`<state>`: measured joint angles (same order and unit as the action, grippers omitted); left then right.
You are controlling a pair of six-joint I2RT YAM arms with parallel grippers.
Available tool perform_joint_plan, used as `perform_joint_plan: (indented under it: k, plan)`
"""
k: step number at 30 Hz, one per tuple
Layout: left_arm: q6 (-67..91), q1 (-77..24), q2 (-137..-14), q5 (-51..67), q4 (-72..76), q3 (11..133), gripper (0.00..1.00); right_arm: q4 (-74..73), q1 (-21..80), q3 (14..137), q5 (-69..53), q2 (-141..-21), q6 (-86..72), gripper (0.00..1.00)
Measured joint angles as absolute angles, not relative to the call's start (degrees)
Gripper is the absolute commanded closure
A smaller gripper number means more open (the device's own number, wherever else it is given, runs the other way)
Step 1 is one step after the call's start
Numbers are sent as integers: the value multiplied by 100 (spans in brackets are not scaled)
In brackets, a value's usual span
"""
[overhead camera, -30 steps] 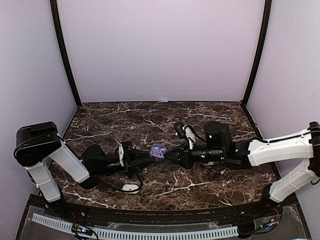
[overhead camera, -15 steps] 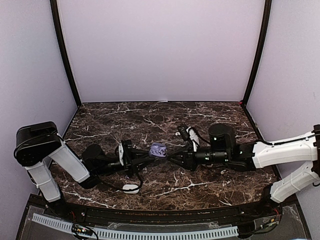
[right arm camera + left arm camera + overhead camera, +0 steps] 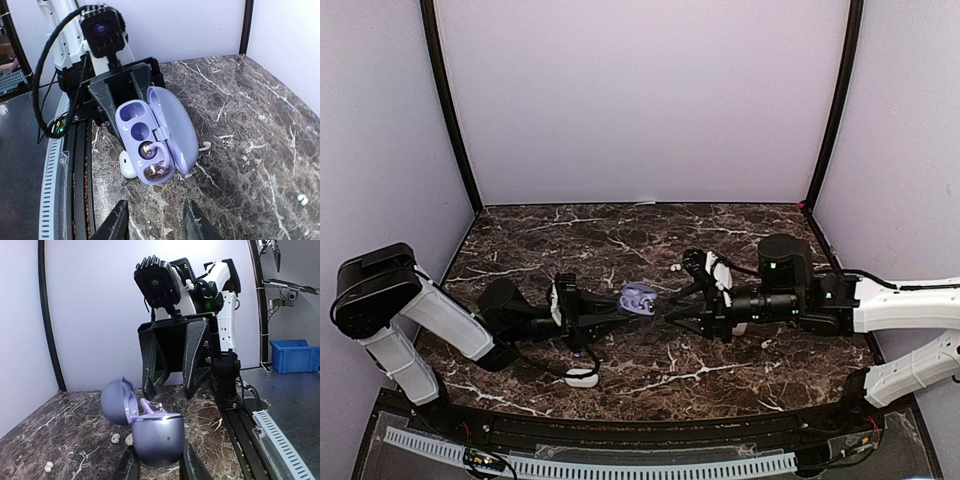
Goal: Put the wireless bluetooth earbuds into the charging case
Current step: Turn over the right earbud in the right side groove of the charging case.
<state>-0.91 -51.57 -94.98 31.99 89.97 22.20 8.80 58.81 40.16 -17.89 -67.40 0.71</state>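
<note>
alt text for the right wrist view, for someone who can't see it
An open lavender charging case, lid swung aside, is clamped in the left gripper above a dark marble table, with at least one earbud in its wells. The right gripper hangs open before it, holding nothing; a white bud lies loose on the table.

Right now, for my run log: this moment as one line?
left end effector: shut on open lavender charging case | right end effector: open, clear of case | lavender earbud: in case

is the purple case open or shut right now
Open. The lid of the charging case is swung back, baring its wells in the right wrist view; the left pincer holds it.
</note>
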Motion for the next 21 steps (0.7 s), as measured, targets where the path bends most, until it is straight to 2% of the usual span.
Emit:
perform_joint_plan:
  k: [9,15,21]
  plan:
    - [-364,-4939,-8702,4154,7279,2617,89,-38,5881,4550,-2353,-6794,1492,60]
    - [-991,-4939,-8359,4200,5970,2836,89,-198,5881,4722,-2567,-6930,1835,59]
    - [-1271,-4939,-8344,4104,5481,2838,89,-333,5881,4856,-2571,-7179,1955,59]
